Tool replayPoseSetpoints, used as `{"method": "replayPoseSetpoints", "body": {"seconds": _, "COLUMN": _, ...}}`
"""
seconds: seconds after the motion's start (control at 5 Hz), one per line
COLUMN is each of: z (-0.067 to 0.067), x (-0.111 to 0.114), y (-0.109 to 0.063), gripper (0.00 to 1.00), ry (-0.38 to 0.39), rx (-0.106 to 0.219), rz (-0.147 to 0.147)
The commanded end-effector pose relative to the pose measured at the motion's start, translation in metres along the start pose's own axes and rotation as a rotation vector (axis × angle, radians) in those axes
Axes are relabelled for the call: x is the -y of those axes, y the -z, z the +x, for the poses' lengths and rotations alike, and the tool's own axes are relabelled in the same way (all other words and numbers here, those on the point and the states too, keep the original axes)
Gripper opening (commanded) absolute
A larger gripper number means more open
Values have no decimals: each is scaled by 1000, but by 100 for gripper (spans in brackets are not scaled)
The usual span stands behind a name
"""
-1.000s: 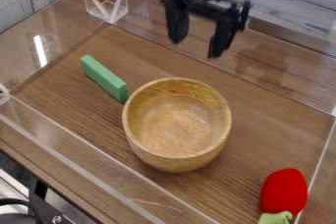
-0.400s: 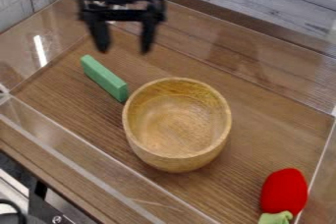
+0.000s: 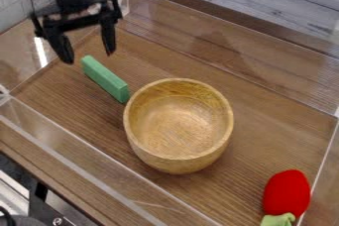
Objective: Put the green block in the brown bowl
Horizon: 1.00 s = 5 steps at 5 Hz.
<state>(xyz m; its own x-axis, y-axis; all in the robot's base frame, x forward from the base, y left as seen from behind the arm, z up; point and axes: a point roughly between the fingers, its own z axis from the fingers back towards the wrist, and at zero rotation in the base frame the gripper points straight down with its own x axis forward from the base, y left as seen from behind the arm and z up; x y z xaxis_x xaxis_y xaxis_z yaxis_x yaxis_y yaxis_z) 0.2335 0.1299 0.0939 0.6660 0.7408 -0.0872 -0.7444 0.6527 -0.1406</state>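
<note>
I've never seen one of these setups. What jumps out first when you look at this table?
The big wooden bowl in the middle of the table, empty, catches the eye first. Next, a black gripper hangs at upper left, fingers spread open, just above the far end of a green block lying flat to the left of the bowl. A bright red toy sits at the bottom right corner.
</note>
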Motion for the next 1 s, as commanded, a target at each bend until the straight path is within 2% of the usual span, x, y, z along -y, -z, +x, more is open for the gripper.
{"method": "replayPoseSetpoints", "body": {"seconds": 0.0, "z": 9, "x": 5, "y": -4, "gripper": 100, "ry": -89, "rx": 54, "rz": -34}}
{"method": "replayPoseSetpoints", "body": {"seconds": 0.2, "z": 15, "x": 10, "y": -2, "gripper": 100, "ry": -125, "rx": 70, "rz": -43}}
{"method": "replayPoseSetpoints", "body": {"seconds": 0.8, "z": 51, "x": 6, "y": 20, "gripper": 100, "ry": -135, "rx": 110, "rz": -70}}
